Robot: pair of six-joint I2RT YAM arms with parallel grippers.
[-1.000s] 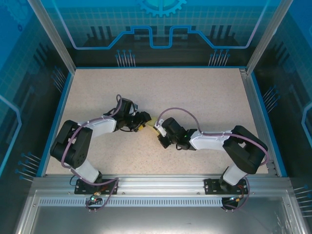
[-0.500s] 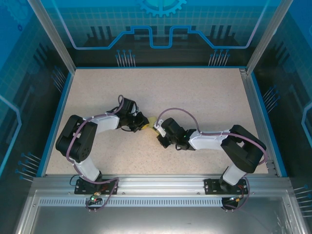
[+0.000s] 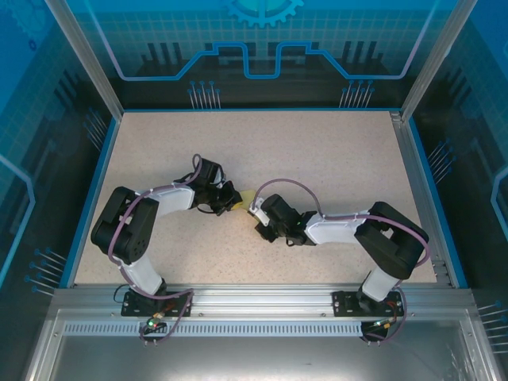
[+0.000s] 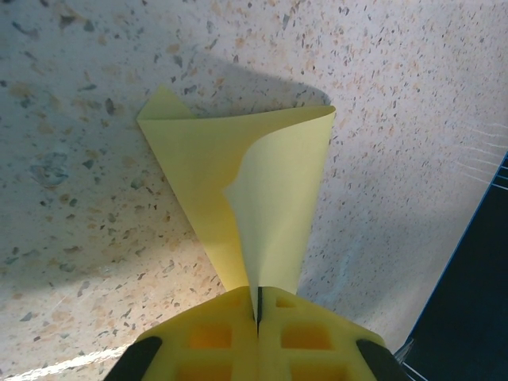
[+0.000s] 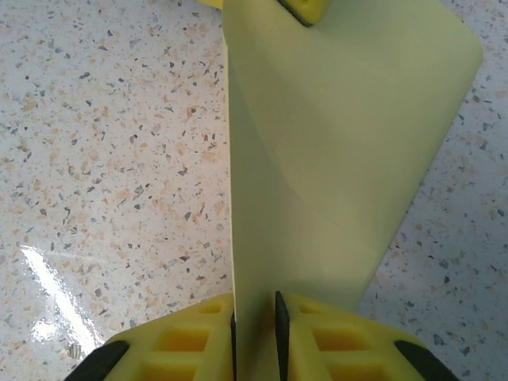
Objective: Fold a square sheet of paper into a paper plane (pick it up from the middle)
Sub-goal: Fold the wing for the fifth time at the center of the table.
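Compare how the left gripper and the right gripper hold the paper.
The left gripper pinches a narrow tip of the paper, which curls open beyond it; the right gripper is opening around a broader, flatter stretch. The left gripper's jaws meet tightly; the right gripper's stand slightly apart around the paper. Only the left is shut on the paper.

No readable text, labels or numbers appear anywhere.

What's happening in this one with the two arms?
Both arms meet at the middle of the speckled table, the left pinching the thin pale-yellow sheet of paper, the right letting go of it. The left gripper is shut on one end; the right gripper is slightly open at the other. The sheet is curled over itself, only partly folded, not yet a plane.
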